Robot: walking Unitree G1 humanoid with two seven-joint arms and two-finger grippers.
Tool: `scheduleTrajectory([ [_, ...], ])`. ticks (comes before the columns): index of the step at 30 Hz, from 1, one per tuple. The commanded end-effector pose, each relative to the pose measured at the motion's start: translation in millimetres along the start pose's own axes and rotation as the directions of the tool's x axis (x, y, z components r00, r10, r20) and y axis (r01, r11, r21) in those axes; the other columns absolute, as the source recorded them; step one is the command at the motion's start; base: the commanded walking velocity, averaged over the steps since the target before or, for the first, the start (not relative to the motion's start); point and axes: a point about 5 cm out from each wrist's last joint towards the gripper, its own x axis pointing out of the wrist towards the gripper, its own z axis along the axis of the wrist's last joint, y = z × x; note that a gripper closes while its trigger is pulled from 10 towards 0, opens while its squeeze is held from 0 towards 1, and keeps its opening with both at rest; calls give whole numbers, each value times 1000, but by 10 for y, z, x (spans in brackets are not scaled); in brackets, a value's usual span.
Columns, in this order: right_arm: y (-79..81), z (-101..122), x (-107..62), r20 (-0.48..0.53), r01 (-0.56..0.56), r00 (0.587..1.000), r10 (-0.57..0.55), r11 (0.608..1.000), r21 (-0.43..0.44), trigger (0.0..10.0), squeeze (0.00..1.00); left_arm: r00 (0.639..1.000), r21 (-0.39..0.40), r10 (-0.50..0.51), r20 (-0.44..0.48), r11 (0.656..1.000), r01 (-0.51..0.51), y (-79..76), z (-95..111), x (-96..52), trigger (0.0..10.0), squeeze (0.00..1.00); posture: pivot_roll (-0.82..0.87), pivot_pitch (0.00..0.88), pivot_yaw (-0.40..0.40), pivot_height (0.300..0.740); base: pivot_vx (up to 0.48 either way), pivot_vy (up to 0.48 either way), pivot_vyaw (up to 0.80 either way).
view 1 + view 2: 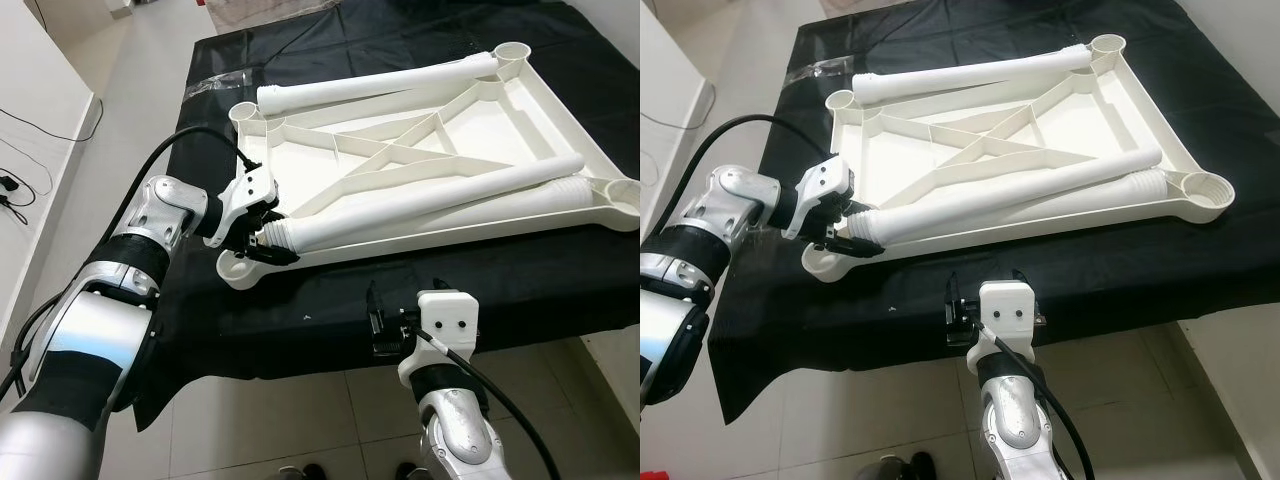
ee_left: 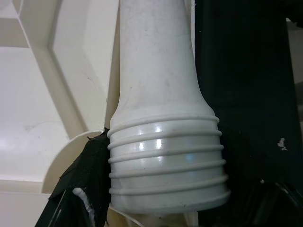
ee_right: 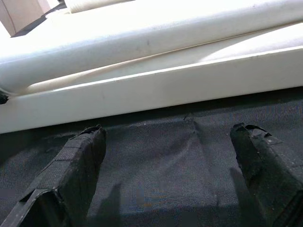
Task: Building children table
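My left fingers [image 1: 262,237] are clamped on the ribbed threaded end of a white plastic leg tube [image 1: 420,205], just above the corner socket of the upturned white plastic tabletop [image 1: 560,110]; tilted, it could cross-thread or slip. My right fingers [image 3: 165,156] hang apart over the black cloth [image 3: 156,151], beside the tabletop's near edge.

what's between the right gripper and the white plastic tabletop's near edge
Only bare black cloth separates the open right gripper from the upturned white plastic tabletop, seen in the right wrist view.
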Motion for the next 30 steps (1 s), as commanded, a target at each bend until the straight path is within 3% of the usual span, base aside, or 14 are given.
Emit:
scheduleTrajectory([
  [1, 123, 4, -38, -20, -19, 1000, 20, 998, 59, 10000, 0, 1000, -32, 4, -21, 999, -5, -55, -156, 22, 0, 0, 113, 259, 186, 740, 0, 0, 0],
  [7, 103, -6, -1, -20, -18, 1000, 20, 995, 94, 10000, 0, 994, -28, 90, 69, 996, -88, -14, -94, 12, 0, 0, 115, 246, 178, 740, 0, 0, 0],
  [8, 89, -2, 29, -16, -19, 1000, 21, 992, 122, 10000, 0, 986, -35, 125, 111, 992, -122, 6, -60, 5, 10000, 0, 118, 238, 171, 740, 0, 0, 0],
  [12, 55, 73, 166, 10, -37, 999, 36, 973, 230, 10000, 0, 963, -24, 195, 189, 981, -194, 29, -14, -33, 10000, 0, 109, 206, 157, 740, 0, 0, 0],
  [17, 13, 155, 303, 45, -55, 998, 44, 958, 282, 10000, 0, 944, -14, 238, 231, 970, -241, 37, -1, -68, 10000, 0, 105, 187, 150, 740, 0, 0, 0],
  [18, -8, 215, 367, 77, -78, 995, 57, 949, 304, 10000, 1000, 928, -17, 269, 258, 962, -274, 51, 18, -95, 10000, 0, 107, 171, 141, 740, 0, 0, 0],
  [19, -42, 305, 460, 122, -112, 990, 72, 928, 356, 10000, 1000, 896, -12, 340, 287, 936, -351, 76, 38, -139, 10000, 0, 108, 157, 134, 740, 0, 0, 0],
  [22, -53, 343, 502, 135, -126, 988, 76, 902, 413, 10000, 1000, 874, -14, 374, 310, 921, -389, 83, 49, -167, 10000, 0, 106, 147, 127, 740, 0, 0, 0],
  [24, -35, 416, 561, 157, -181, 981, 114, 829, 529, 10000, 953, 840, -14, 418, 346, 897, -441, 64, 52, -201, 10000, 0, 107, 142, 122, 740, 0, 0, 0],
  [25, -35, 416, 561, 157, -181, 981, 114, 829, 529, 10000, 953, 840, -14, 418, 346, 897, -441, 64, 52, -201, 10000, 0, 107, 142, 122, 740, 0, 0, 0],
  [26, -21, 474, 585, 184, -221, 973, 137, 776, 591, 10000, 0, 815, -29, 450, 366, 881, -473, 53, 53, -216, 10000, 0, 107, 134, 110, 740, 0, 0, 0],
  [27, -14, 512, 600, 203, -248, 967, 153, 741, 624, 10000, 0, 798, -42, 471, 377, 869, -493, 45, 53, -223, 10000, 0, 108, 134, 109, 740, 0, 0, 0],
  [28, -14, 512, 600, 203, -248, 967, 153, 741, 624, 10000, 0, 798, -42, 471, 377, 869, -493, 45, 53, -223, 10000, 0, 108, 134, 109, 740, 0, 0, 0],
  [30, 8, 593, 628, 254, -328, 945, 208, 642, 693, 10000, 0, 794, -15, 462, 396, 868, -497, -72, 31, -196, 10000, 0, 107, 126, 90, 740, 0, 0, 0],
])
